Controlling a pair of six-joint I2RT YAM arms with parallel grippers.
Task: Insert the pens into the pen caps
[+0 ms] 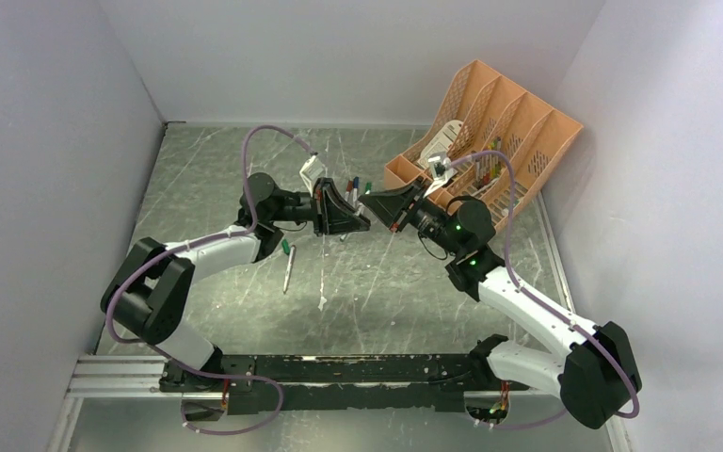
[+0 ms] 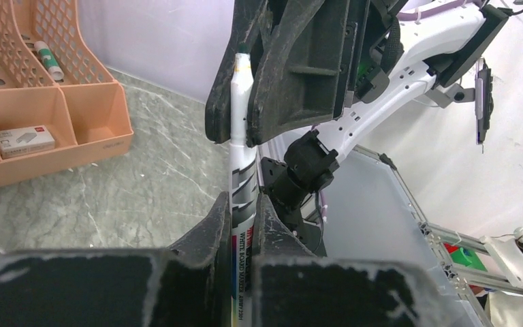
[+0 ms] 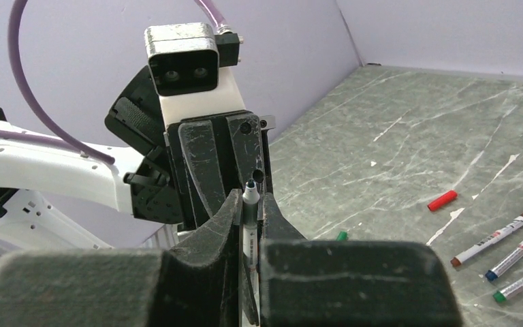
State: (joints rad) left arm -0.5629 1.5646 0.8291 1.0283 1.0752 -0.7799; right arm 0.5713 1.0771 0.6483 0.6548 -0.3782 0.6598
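Grippers stood tip to tip above mid-table, the walls well apart on three sides and the orange organiser near behind the right wrist. We counted five pens: three loose pens side by side, a fourth pen left of centre, one held pen. Caps: one red cap, one green cap (both lying on the table). The left gripper and right gripper were each pinched to pen width on the held pen, off the surface.

Fingers of the left gripper and right gripper are matt black plastic — coarse-grained, edges scuffed pale. The pen has a smooth whitish plastic barrel with a slight sheen and a printed label. The organiser is smooth orange plastic; the tabletop — smooth, marble-patterned grey-green, scratched white.
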